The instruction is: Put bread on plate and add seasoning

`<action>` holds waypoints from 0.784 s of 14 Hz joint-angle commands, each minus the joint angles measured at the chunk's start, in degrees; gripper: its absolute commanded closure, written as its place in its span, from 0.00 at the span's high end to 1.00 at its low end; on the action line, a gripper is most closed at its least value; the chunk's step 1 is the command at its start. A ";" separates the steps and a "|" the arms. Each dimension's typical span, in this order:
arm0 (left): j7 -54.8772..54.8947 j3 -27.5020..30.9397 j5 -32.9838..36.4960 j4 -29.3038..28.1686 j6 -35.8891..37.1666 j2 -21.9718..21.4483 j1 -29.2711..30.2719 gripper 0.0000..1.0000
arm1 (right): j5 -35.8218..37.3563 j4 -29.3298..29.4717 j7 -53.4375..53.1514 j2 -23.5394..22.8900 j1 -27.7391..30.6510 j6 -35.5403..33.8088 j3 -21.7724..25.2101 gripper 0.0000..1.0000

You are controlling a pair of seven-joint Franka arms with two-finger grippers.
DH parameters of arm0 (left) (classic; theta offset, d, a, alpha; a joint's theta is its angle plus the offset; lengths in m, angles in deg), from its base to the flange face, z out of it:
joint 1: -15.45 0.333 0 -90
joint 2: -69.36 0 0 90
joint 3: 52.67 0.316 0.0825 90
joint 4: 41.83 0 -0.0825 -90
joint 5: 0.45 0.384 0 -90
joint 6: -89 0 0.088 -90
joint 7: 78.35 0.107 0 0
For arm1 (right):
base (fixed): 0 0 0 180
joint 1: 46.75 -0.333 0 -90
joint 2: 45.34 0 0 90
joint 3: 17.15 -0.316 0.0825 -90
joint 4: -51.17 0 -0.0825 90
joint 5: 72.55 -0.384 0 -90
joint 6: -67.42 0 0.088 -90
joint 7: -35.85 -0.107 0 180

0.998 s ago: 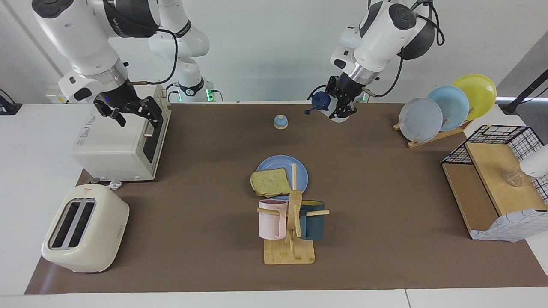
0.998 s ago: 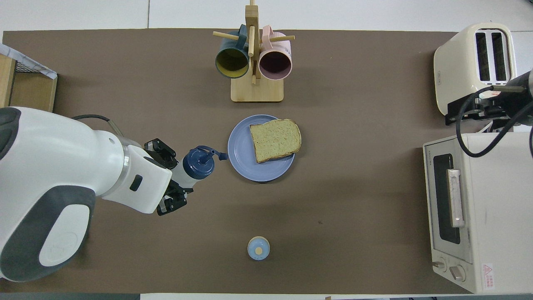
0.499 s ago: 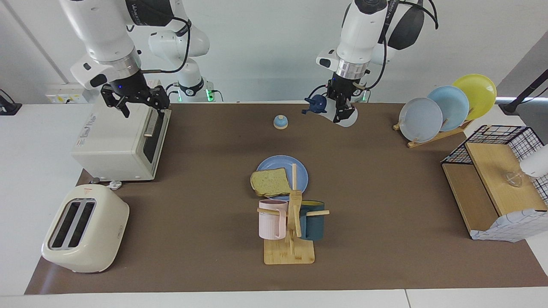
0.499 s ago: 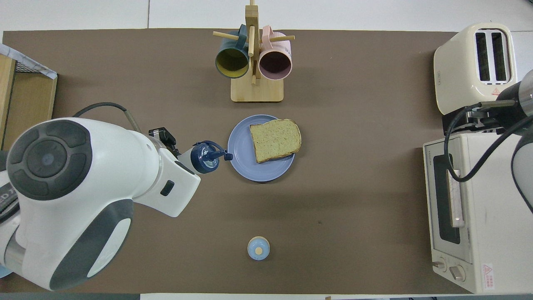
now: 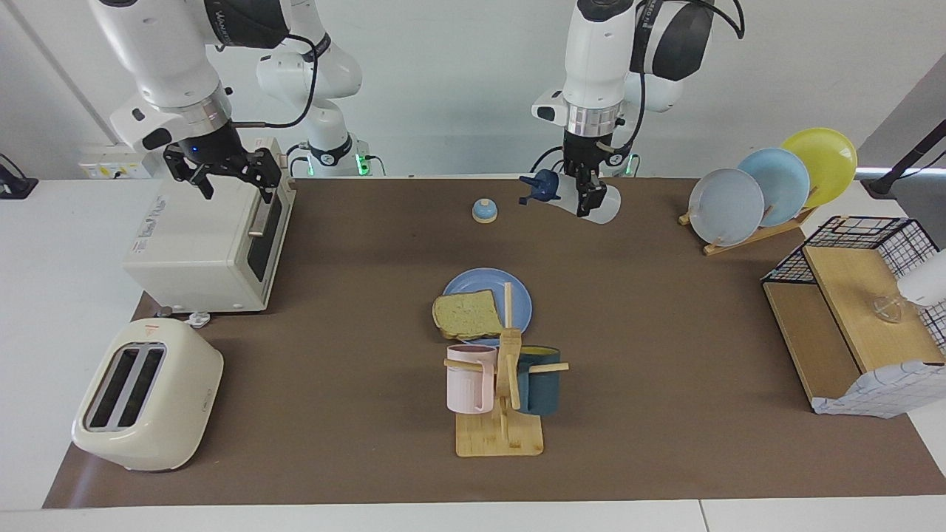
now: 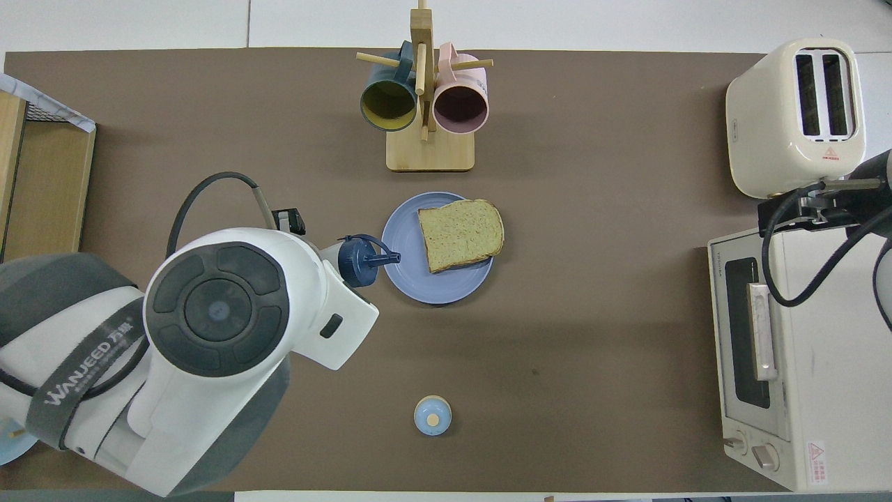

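Note:
The bread (image 5: 465, 314) lies on the blue plate (image 5: 519, 294) in the middle of the table, overhanging the rim toward the right arm's end; both show in the overhead view, bread (image 6: 460, 234) on plate (image 6: 411, 282). My left gripper (image 5: 588, 198) is shut on the seasoning bottle (image 5: 569, 193) and holds it tipped on its side in the air. From overhead its navy cap (image 6: 359, 260) points at the plate, the spout over the plate's rim. My right gripper (image 5: 225, 171) is open and empty above the toaster oven (image 5: 207, 244).
A blue-domed bell (image 5: 484, 211) sits nearer the robots than the plate. A mug tree (image 5: 502, 384) with two mugs stands just farther than the plate. A toaster (image 5: 144, 395) is at the right arm's end. A plate rack (image 5: 768, 185) and wire basket (image 5: 850, 295) are at the left arm's end.
The left arm has swung more upright and carried the bottle toward the plate, tipping it flatter. The right gripper has shifted slightly above the toaster oven.

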 commanded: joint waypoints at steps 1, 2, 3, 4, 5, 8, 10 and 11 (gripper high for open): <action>-2.07 -1.53 5.11 2.13 1.75 2.41 -1.07 0.00 | -1.25 -2.24 1.12 1.38 1.13 2.19 -0.01 1.00; -3.38 -1.88 7.48 2.83 2.45 3.21 -2.03 0.00 | -1.26 -2.33 1.20 1.38 1.30 2.45 -0.01 1.00; -4.62 -1.89 9.51 3.70 2.98 5.13 -3.35 0.00 | -1.43 -2.24 1.38 1.03 1.83 2.63 0.08 1.00; -5.76 -1.89 10.48 5.28 3.86 7.15 -4.49 0.00 | -1.43 -2.07 1.38 0.85 2.09 2.63 0.16 1.00; -6.73 -1.89 11.19 7.12 4.82 9.52 -5.11 0.00 | -1.43 -1.98 1.38 0.85 2.10 2.63 0.17 1.00; -8.22 -1.89 14.52 9.59 5.71 13.92 -7.04 0.00 | -1.43 -1.89 1.38 0.68 1.83 2.19 0.17 1.00; -9.28 -1.89 17.68 10.74 6.41 16.04 -7.40 0.00 | -1.43 -1.98 1.38 0.67 1.92 1.84 0.17 1.00; -9.55 -1.89 19.09 10.74 6.59 16.57 -8.45 0.00 | -1.43 -1.98 1.38 0.67 2.01 1.84 0.25 1.00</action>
